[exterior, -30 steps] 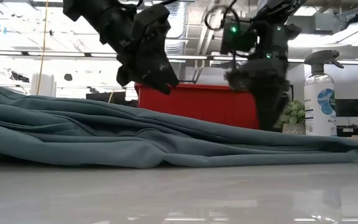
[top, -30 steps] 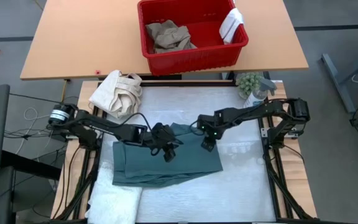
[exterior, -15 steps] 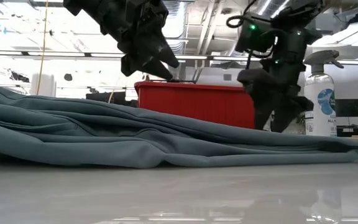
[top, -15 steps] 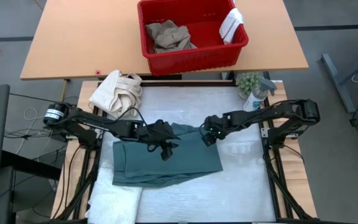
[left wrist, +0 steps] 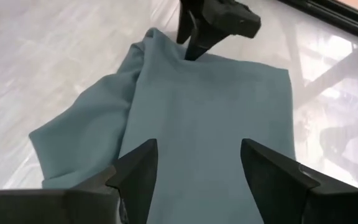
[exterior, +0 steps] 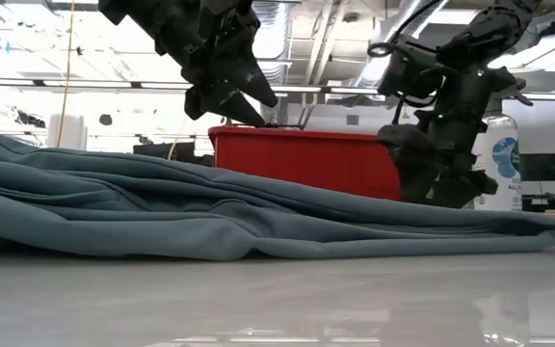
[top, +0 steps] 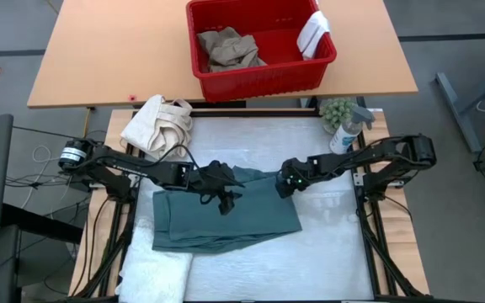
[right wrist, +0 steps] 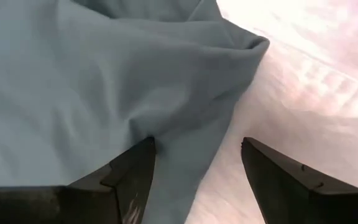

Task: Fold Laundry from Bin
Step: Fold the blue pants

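pale table sheeting carries the teal-green garment [top: 226, 215], spread flat at mid-table so it can be folded; its long axis runs across the table, left to right. the left gripper [top: 226, 200] hovers over its upper middle, jaws spread and empty. the right gripper [top: 286, 185] sits low at the garment's upper right corner, jaws also apart, gripping nothing. behind, the bin [top: 259, 77] holds khaki trousers [top: 228, 48] and a small white cloth [top: 313, 32].
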